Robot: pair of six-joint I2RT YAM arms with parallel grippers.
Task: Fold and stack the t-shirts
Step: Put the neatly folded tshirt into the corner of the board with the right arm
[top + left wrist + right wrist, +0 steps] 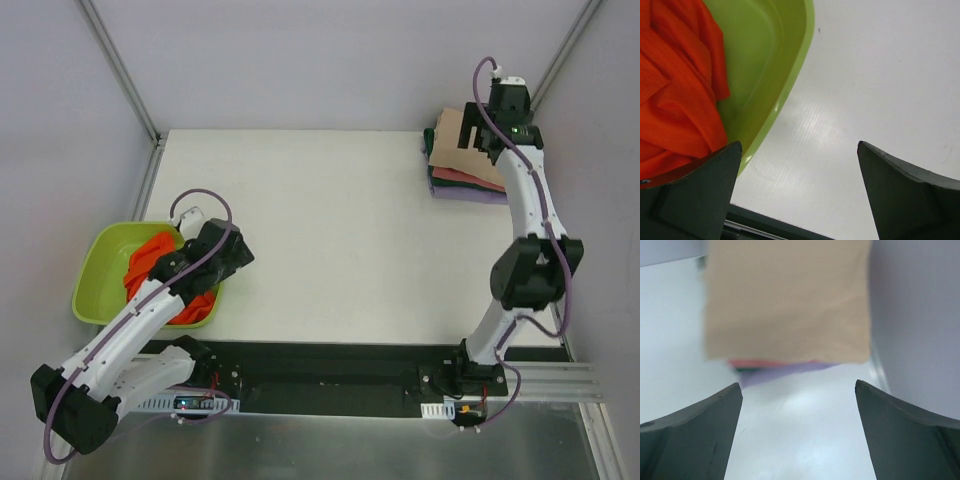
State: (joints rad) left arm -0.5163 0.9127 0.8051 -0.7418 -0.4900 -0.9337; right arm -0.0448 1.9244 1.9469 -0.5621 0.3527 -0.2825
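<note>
A stack of folded t-shirts sits at the table's far right corner, the beige shirt (462,140) on top, with pinkish-red (465,179), dark green and lavender (468,194) edges below. In the right wrist view the beige shirt (787,300) fills the top, with the lavender edge (785,371) under it. My right gripper (497,148) is open and empty above the stack's near side (799,390). A crumpled bright orange shirt (160,275) lies in the lime-green basin (105,260); it also shows in the left wrist view (675,85). My left gripper (205,262) is open and empty over the basin's right rim (799,150).
The basin's rim (790,85) runs diagonally under the left fingers. The white table (320,230) lies between basin and stack. Frame posts stand at the back corners, walls close to the stack on the right. The black base rail (330,375) runs along the near edge.
</note>
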